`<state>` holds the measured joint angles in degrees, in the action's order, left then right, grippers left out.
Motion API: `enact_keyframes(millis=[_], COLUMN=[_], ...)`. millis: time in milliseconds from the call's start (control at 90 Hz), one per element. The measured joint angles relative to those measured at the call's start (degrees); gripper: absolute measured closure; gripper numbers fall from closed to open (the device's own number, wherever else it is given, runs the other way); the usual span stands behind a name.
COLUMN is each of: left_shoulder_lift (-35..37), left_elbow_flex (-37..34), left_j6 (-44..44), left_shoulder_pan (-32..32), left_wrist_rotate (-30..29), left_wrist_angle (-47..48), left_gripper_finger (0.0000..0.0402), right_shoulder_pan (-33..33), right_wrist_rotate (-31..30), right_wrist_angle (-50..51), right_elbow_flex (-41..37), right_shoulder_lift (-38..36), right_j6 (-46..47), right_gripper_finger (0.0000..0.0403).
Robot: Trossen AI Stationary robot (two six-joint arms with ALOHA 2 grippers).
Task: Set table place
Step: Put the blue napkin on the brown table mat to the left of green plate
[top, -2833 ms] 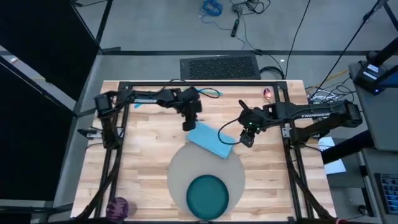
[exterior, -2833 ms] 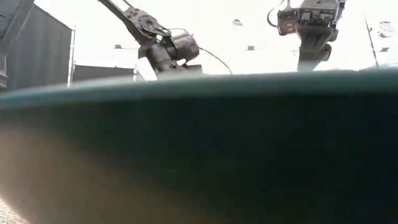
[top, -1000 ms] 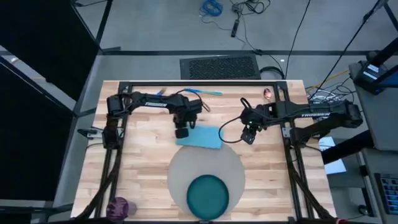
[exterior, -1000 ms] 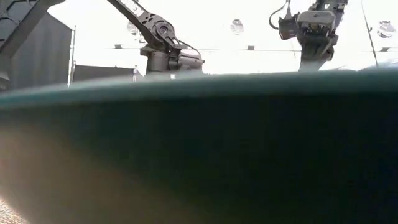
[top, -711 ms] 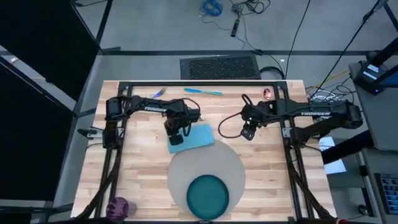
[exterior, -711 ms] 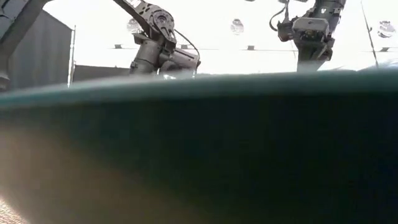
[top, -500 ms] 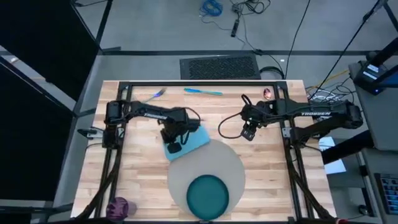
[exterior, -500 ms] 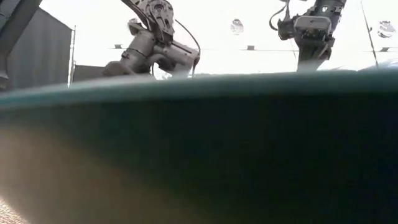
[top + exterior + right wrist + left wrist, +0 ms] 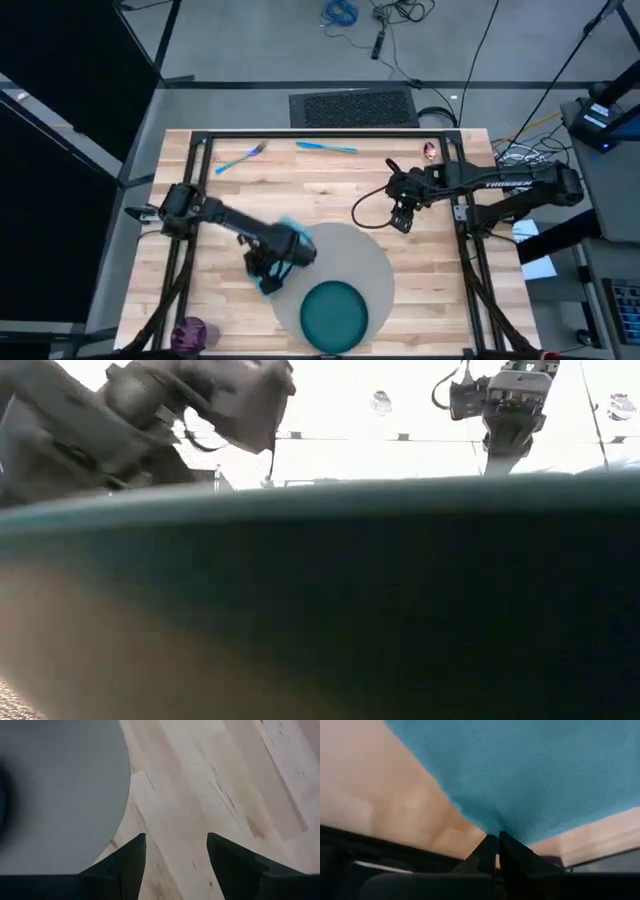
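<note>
Napkin [image 9: 530,775] pinched in left gripper [image 9: 495,851] jaws, at mat [image 9: 370,250] edge.

Two dark, slender arms are seen, each built of black tubular links and blocky joint housings. White lettering is printed along the right arm's [image 9: 500,184] long link, and a thin black cable is looped beside its wrist. Both grippers are ended by two black, tapered, wedge-shaped fingers [image 9: 126,865]. The left arm [image 9: 225,222] is blurred.
</note>
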<state>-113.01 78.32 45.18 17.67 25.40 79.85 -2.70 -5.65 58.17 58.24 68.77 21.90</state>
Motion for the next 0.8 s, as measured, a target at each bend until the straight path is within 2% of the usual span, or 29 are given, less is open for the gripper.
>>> enact_keyframes(millis=[144, 300, 511, 800], left_shoulder_lift=[0.0, -0.02, 0.0, 0.0], left_elbow_flex=[0.0, 0.0, 0.0, 0.0], left_j6=[8.65, 18.16, 30.98, 42.77], left_shoulder_pan=[5.61, 11.17, 16.78, 22.16], left_wrist_rotate=[4.85, 8.74, 9.02, 9.02], left_wrist_angle=[-2.92, -10.01, -20.4, -28.88], left_gripper_finger=[0.0401, 0.0401, 0.0401, 0.0401], right_shoulder_pan=[0.55, 0.57, 0.57, 0.57], right_wrist_rotate=[0.0, 0.02, 0.87, 1.51], right_wrist_angle=[-0.02, -0.04, -0.05, -0.2], right_elbow_flex=[0.0, 0.0, 0.0, 0.0], right_shoulder_lift=[0.0, 0.0, 0.0, 0.0], right_j6=[-0.09, 0.13, 0.44, 0.52], right_gripper_finger=[0.0209, 0.0209, 0.0209, 0.0209])
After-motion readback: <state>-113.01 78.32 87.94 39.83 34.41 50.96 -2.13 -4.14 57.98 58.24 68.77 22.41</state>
